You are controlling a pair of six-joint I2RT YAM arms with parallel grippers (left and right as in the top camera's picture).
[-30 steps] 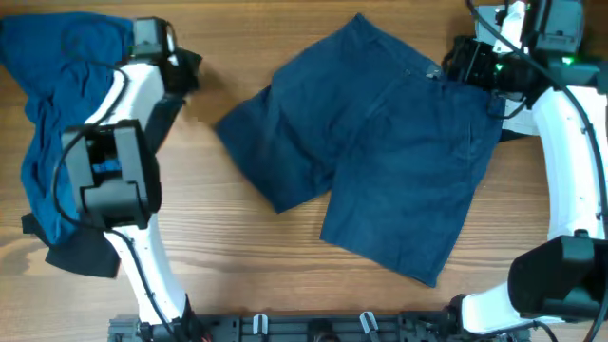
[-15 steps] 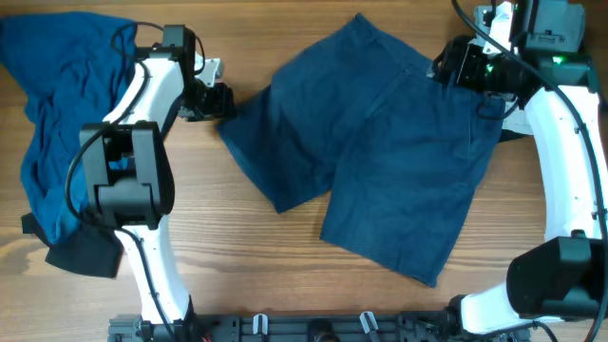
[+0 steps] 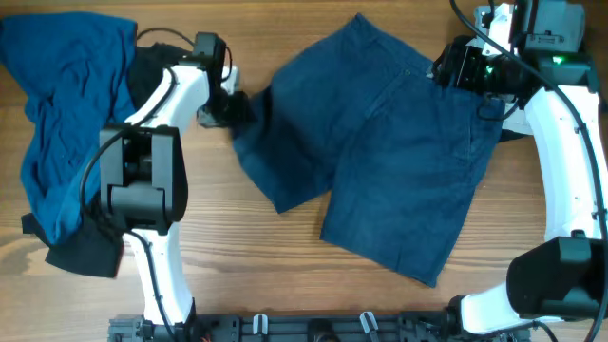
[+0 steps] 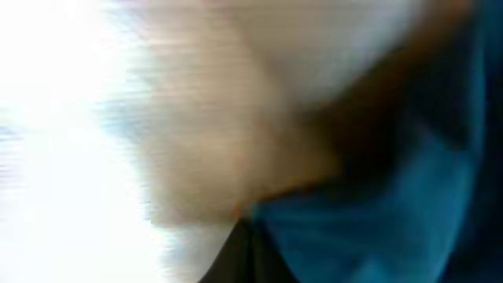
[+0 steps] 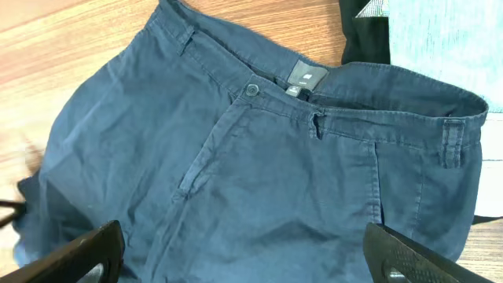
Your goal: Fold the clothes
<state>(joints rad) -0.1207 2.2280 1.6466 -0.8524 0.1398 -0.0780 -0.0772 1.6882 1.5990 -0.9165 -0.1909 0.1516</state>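
The dark navy denim shorts (image 3: 380,142) lie spread flat mid-table, waistband at the upper right and legs toward the lower left. My left gripper (image 3: 237,108) is at the edge of the shorts' left leg. Its wrist view is blurred and shows only blue fabric (image 4: 377,220) and wood, but the gripper is shut. My right gripper (image 3: 446,68) hovers over the waistband. In the right wrist view its fingers (image 5: 247,263) are wide open and empty above the shorts' (image 5: 259,157) fly and button.
A brighter blue garment (image 3: 66,114) is heaped at the far left, with a black piece (image 3: 85,252) below it. A pale faded-blue denim piece (image 5: 440,31) and a black piece (image 5: 365,35) lie just beyond the waistband. Wooden table (image 3: 237,247).
My left arm has swung right from beside the blue heap to the edge of the shorts' left leg. The right arm has barely moved.
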